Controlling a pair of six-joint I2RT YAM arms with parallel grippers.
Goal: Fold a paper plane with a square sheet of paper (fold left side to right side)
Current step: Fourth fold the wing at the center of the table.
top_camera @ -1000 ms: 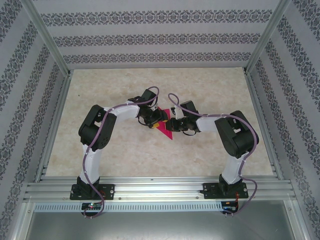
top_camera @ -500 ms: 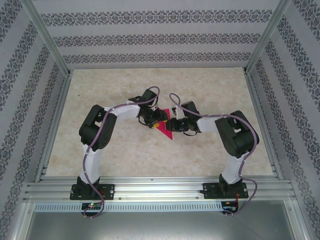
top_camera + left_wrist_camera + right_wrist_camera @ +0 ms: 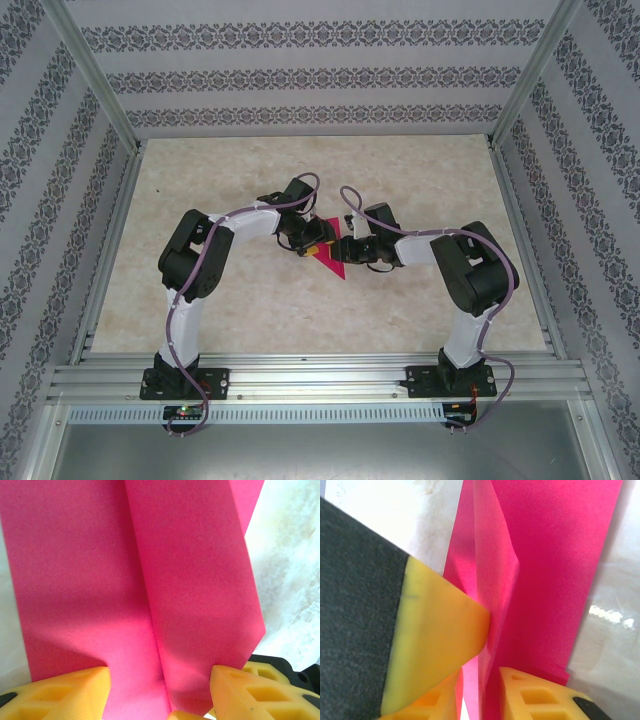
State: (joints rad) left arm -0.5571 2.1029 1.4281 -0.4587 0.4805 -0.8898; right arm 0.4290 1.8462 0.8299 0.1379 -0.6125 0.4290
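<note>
Fingertips fill the near edge of the left wrist view. The left gripper (image 3: 157, 677) has its jaws spread wide, one yellow finger on each side of the magenta paper (image 3: 195, 580), and the centre crease runs away between them. Nothing is pinched on that side.

On the right wrist view, the right gripper (image 3: 492, 645) has its jaws drawn close with a raised flap of the sheet standing between them. I call that loose around the flap, though the paper buckles just past the fingertip.

This sheet looks thin, light and limp. It should crease at a touch, tear if yanked, and probably skate on the smooth tabletop unless something pins it. The sensible hold is a free edge or that lifted flap, close to the crease. The other half needs pressing flat while the left side goes over to the right.

From above, the paper lies mid-table as a narrow pointed shape with its tip aimed back toward the arm bases. It sits squeezed between the two grippers, the left one touching its left side and the right one on its right. Beyond them is the pale marbled table (image 3: 250, 300), and beyond that the patterned walls (image 3: 300, 80).
</note>
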